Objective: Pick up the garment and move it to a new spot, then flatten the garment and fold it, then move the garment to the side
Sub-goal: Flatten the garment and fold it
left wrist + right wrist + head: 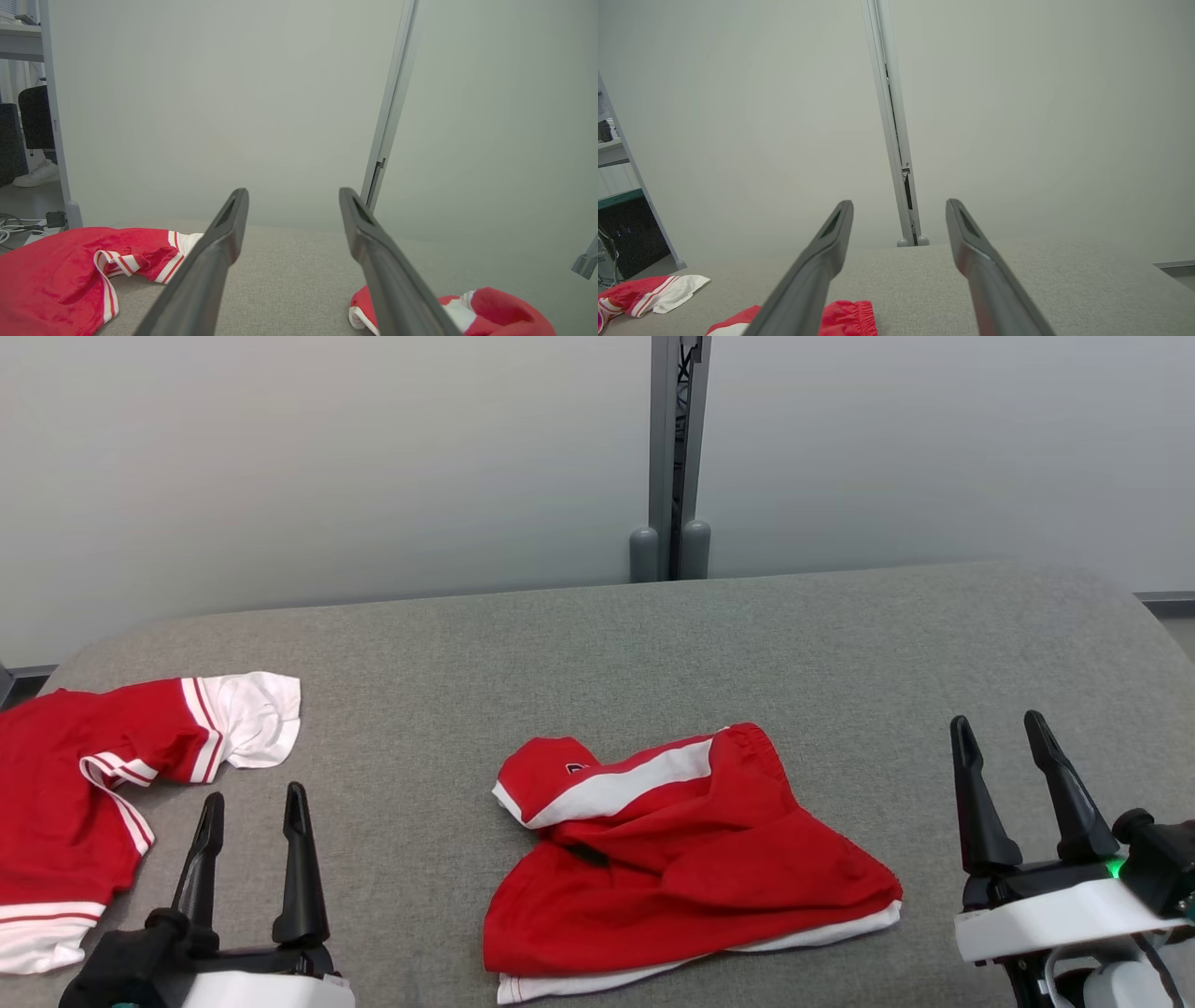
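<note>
Grey padded bench (653, 635) underneath, and over its near edge the left tool (255, 793) and right tool (997, 719) are held with fingers spread wide, nothing gripped or touched, presumably poised for the pick-up. Between them the red shorts (691, 859) are seen lying crumpled at centre, not yet flattened. A red-and-white shirt (65, 775) is heaped at the bench's left end, just beyond the left tool.

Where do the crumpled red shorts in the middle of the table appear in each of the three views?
Head view: red shorts lie at lower centre.
Left wrist view: red shorts in the bottom right corner.
Right wrist view: red shorts at the bottom edge, left of centre.
Shared landmark: the grey upright post.
</note>
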Controlling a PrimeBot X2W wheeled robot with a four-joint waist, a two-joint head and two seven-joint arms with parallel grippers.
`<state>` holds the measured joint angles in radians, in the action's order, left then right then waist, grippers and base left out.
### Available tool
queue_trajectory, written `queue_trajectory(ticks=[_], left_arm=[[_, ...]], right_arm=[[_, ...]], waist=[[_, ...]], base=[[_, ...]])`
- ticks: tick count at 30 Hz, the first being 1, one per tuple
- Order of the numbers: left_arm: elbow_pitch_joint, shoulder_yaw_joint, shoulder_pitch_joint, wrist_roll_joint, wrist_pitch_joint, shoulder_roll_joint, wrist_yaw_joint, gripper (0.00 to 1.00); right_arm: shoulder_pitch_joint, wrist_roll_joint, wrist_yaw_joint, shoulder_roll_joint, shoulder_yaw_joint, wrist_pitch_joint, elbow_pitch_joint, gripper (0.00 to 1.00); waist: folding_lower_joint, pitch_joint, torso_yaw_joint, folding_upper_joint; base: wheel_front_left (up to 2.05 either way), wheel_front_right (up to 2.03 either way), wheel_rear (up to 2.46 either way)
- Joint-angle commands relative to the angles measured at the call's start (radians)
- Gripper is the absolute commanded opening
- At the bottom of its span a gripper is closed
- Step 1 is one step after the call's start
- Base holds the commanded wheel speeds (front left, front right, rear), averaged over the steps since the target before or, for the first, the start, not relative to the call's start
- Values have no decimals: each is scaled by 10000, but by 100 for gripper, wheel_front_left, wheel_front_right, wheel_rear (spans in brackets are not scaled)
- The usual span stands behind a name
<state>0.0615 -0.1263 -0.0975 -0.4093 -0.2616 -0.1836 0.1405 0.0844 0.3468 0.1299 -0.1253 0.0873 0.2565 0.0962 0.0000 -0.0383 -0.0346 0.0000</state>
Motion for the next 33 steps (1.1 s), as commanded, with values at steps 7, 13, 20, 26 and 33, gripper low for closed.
queue_trajectory(ticks=[7, 13, 20, 26, 33], left_arm=[[-541, 158, -385, 883, -47, 285, -299, 100], [-924, 204, -473, 1140, -47, 541, -714, 100], [-1111, 393, -285, 1355, -47, 745, -953, 100], [-1072, 518, -233, 1439, -49, 819, -1071, 100], [-1157, 504, -186, 1538, -48, 853, -1132, 100]], right_arm=[[-315, -333, 16, 61, -174, 102, 201, 100], [-366, -449, 17, 54, -237, 106, 127, 100], [-232, -447, 17, 25, -52, 106, 198, 100], [-180, -391, 17, 2, -24, 101, 221, 100], [-172, -384, 17, 31, 20, 100, 254, 100]], waist=[[0, -132, 17, 0], [0, -144, -21, 0], [0, -145, -110, 0], [0, -139, -166, 0], [0, -143, -194, 0]], base=[[0, 0, 0], [0, 0, 0], [0, 0, 0], [0, 0, 0], [0, 0, 0]])
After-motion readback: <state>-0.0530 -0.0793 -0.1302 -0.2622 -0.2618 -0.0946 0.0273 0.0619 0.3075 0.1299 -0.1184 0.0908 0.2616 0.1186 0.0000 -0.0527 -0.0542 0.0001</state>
